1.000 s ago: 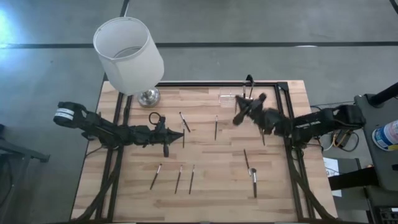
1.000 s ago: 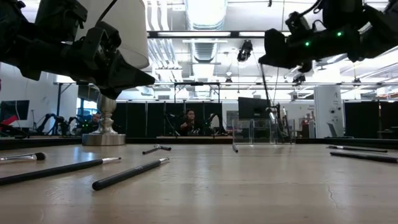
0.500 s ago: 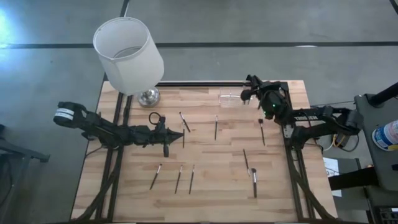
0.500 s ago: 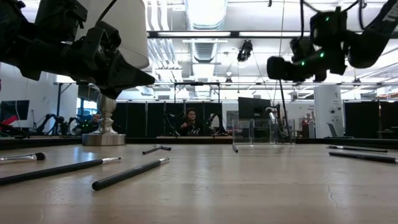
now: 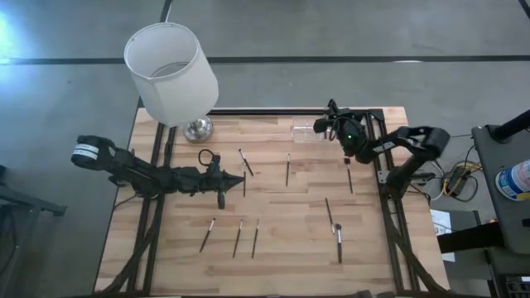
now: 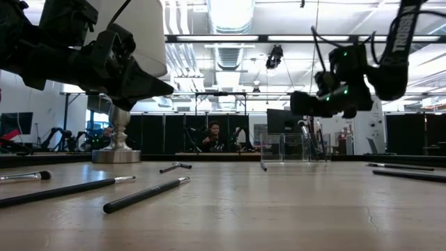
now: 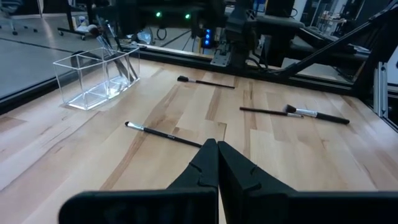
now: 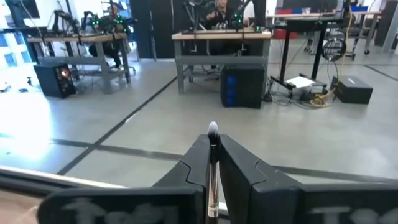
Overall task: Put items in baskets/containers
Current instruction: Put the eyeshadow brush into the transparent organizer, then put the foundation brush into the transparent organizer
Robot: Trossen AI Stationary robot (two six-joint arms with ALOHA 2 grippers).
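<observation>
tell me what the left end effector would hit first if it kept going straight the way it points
Probably nothing close ahead of the shut left end effector; it points nearly level, and would pass above the brushes toward the table's right side.

a wooden plank table (image 5: 281, 248) with a black frame along its edges is seen from above. a lamp base (image 5: 197, 127) is set at the far left corner, and a clear plastic holder (image 5: 305, 132) near the far edge. thin dark brushes (image 5: 287, 169) are scattered flat on the boards: three (image 5: 237, 237) side by side near the front, others toward the right (image 5: 338, 241).
</observation>
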